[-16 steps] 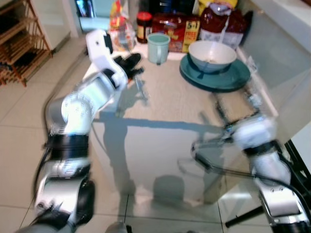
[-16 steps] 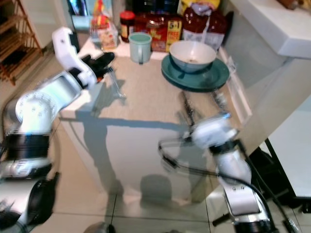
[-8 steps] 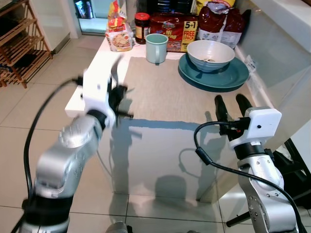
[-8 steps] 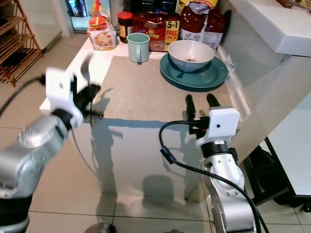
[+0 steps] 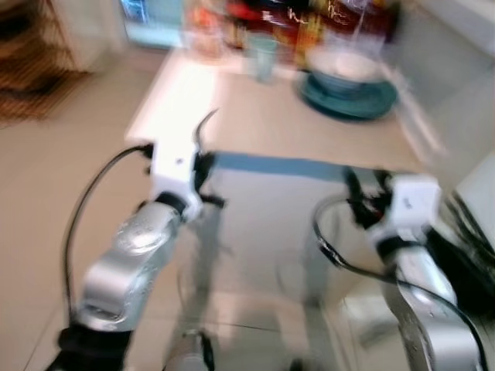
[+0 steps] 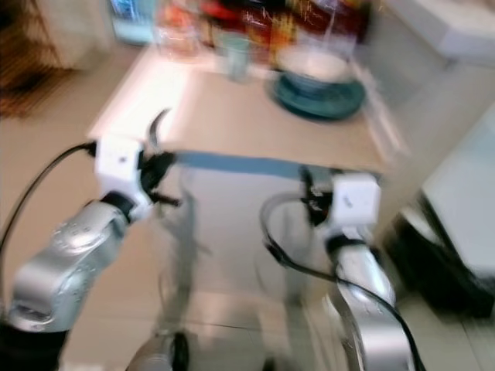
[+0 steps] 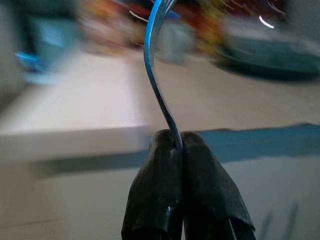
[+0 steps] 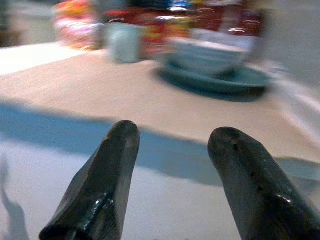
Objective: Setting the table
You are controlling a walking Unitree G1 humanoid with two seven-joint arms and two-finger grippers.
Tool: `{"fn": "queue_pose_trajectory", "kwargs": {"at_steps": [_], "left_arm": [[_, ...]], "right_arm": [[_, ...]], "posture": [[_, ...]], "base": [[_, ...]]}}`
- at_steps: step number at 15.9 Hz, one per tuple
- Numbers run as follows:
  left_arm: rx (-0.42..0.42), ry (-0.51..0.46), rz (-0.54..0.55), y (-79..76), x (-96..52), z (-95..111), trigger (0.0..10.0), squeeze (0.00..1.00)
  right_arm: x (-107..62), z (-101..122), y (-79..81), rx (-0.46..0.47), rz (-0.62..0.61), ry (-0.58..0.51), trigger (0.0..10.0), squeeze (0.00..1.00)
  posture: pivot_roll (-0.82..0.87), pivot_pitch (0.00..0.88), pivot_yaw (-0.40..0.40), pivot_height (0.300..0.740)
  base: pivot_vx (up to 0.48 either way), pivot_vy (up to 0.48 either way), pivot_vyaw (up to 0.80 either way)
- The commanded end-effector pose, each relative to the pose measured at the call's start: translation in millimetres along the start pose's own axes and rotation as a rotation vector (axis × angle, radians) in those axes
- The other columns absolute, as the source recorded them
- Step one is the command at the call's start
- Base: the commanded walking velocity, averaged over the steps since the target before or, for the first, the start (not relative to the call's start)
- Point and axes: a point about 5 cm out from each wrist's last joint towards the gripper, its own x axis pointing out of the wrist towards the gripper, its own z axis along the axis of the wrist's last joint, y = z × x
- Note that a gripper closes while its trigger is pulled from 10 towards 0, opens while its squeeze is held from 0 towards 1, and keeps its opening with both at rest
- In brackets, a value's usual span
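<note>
Blurred desk point(image 5: 255, 131) with bowl point(image 8: 207, 52) on plate point(image 8: 220, 82) lies ahead; fork point(image 7: 159, 75) is pinched by its handle tip in left jaws point(image 7: 176, 145), right jaws point(image 8: 172, 145) spread empty, so slip or edge strike is judged possible.

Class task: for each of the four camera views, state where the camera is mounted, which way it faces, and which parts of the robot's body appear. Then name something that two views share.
Left eye view: head camera, looking forward and down at the white table; both silver arms show.
Right eye view: the same scene from the head's other eye.
Left wrist view: looks along the left gripper, shut on a curved metal utensil, toward the table.
Right wrist view: looks along the open right gripper toward the pale bowl on a teal plate.
Shared: both wrist views show the bowl and plate.
</note>
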Motion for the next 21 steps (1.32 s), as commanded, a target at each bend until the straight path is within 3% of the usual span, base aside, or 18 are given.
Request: {"fn": "queue_pose_trajectory", "kwargs": {"at_steps": [1,11,14,15,16,17,21], "left_arm": [[0.009,0.031,0.034,3.8,-1.1,-9,10.0,0.00],[0.056,0.019,0.027,-5.5,11.6,-7,10.0,0.00],[0.049,0.018,0.032,-6.2,13.3,-6,10.0,0.00],[0.040,0.018,0.038,-5.6,14.3,-6,10.0,0.00],[0.019,0.022,0.041,-5.1,14.9,-6,10.0,0.00],[0.013,0.026,0.046,-4.6,15.7,-6,10.0,0.00],[0.039,0.026,0.019,-7.8,21.3,-6,10.0,0.00]], "right_arm": [[1.4,-4,0.9,-0.039,-0.013,0.031,10.0,0.00],[11.4,-2,-3.6,-0.109,-0.030,0.013,10.0,0.00],[13.5,-3,-7.0,-0.075,-0.063,0.020,10.0,0.00],[14.2,-5,-8.9,-0.066,-0.070,0.031,10.0,0.49],[14.3,-6,-10.4,-0.066,-0.079,0.036,10.0,0.91],[14.4,-5,-10.6,-0.052,-0.074,0.027,10.0,1.00],[13.2,0,-15.9,-0.060,-0.117,-0.007,10.0,1.00]], "posture": [[0.05,0.033,-0.026,0.740],[0.05,0.043,-0.019,0.740],[0.06,0.037,-0.022,0.740],[0.06,0.038,-0.021,0.740],[0.06,0.035,-0.019,0.740],[0.05,0.034,-0.017,0.740],[0.03,0.029,0.021,0.740]], "base": [[0.000,-0.480,0.00],[0.000,-0.480,0.00],[0.000,-0.480,0.00],[0.000,-0.480,0.00],[0.000,-0.480,0.00],[0.000,-0.480,0.00],[0.000,-0.480,0.00]]}}
